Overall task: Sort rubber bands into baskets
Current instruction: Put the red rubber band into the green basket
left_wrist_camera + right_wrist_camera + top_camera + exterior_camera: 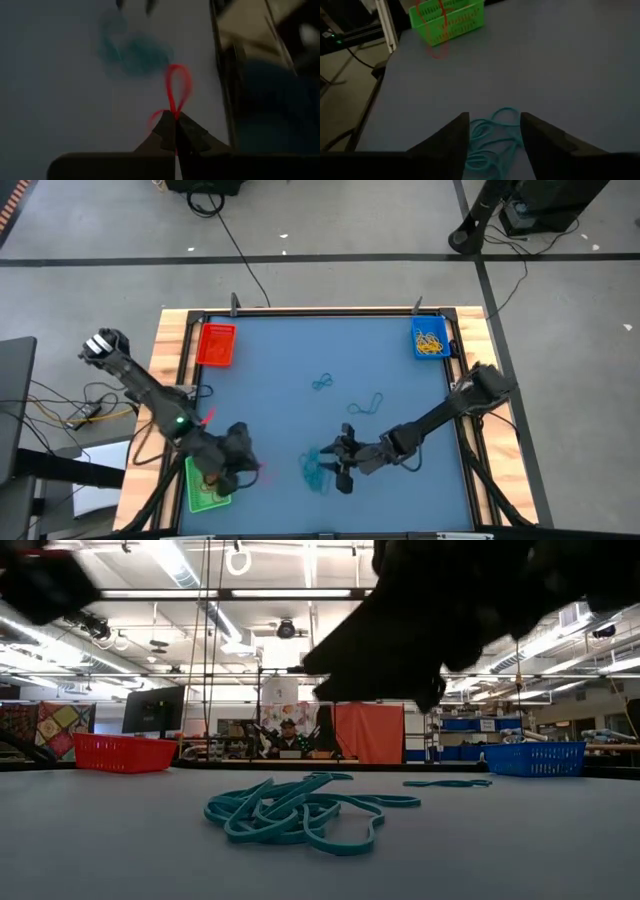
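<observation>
The left gripper (176,131) is clamped on a red rubber band (176,92) beside the near-left green basket (205,490), likely for sorting; the right gripper (495,131), fingers spread, hovers above the teal bands (492,135), ready to pinch

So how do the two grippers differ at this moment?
The left gripper has its fingers shut on a red rubber band, lifted by the green basket. The right gripper has its fingers open and empty, held above the teal rubber band pile on the table. Both sit at the table's near side.
</observation>
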Robot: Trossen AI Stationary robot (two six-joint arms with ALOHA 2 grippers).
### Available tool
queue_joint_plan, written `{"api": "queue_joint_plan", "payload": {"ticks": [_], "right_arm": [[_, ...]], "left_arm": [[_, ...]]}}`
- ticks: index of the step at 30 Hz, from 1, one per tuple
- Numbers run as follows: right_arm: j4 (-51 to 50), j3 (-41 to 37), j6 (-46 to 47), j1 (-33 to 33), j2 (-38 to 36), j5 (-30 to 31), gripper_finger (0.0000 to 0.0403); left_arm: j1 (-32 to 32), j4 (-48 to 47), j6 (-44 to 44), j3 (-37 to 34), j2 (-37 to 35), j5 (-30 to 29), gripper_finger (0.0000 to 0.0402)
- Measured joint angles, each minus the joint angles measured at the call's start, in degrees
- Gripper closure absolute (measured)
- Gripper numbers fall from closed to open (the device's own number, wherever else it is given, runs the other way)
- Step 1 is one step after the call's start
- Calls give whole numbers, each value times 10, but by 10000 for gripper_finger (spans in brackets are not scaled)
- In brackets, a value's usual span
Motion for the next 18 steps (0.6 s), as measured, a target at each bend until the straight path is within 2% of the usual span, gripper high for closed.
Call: {"api": "queue_joint_plan", "payload": {"ticks": [7,13,15,18], "right_arm": [[109,0,1,1,83,-5,206],[117,3,2,1,103,-7,209],[114,3,1,1,103,-19,210],[119,3,-24,1,103,-38,210]], "left_arm": [[-72,-141,-112,0,-26,102,400],[-130,-215,-188,0,-29,205,400],[-144,-252,-218,0,-29,228,400],[-154,-317,-252,0,-29,228,400]]}}
